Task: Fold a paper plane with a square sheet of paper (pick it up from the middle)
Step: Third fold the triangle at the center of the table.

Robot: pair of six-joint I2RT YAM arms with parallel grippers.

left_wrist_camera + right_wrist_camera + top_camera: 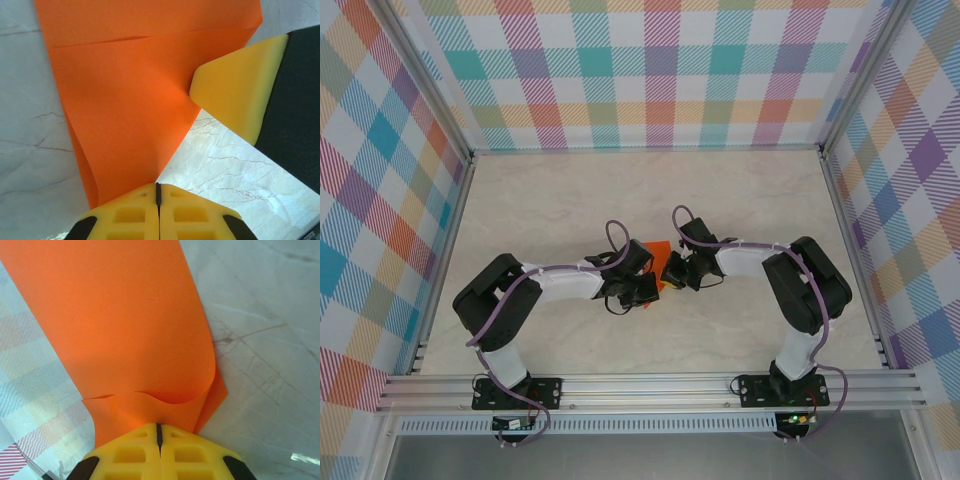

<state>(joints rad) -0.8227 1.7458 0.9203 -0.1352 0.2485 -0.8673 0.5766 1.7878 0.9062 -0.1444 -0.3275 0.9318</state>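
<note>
The square sheet of paper [659, 253] is bright orange and is held up between both arms above the middle of the table. In the left wrist view the paper [130, 100] is folded over with a crease line across its top. Its lower corner runs into my left gripper [158, 186], whose jaws are shut on it. A yellow finger of the right gripper [240, 90] pinches the sheet's right edge. In the right wrist view the paper [130, 330] curls over itself, and my right gripper [158, 426] is shut on its near edge. No paper plane shape shows.
The pale marble tabletop [640, 190] lies below the paper. Checked fabric walls [650, 60] on aluminium frame posts close in the back and both sides. Both arms [560, 280] [760, 262] bend inward and meet at the centre.
</note>
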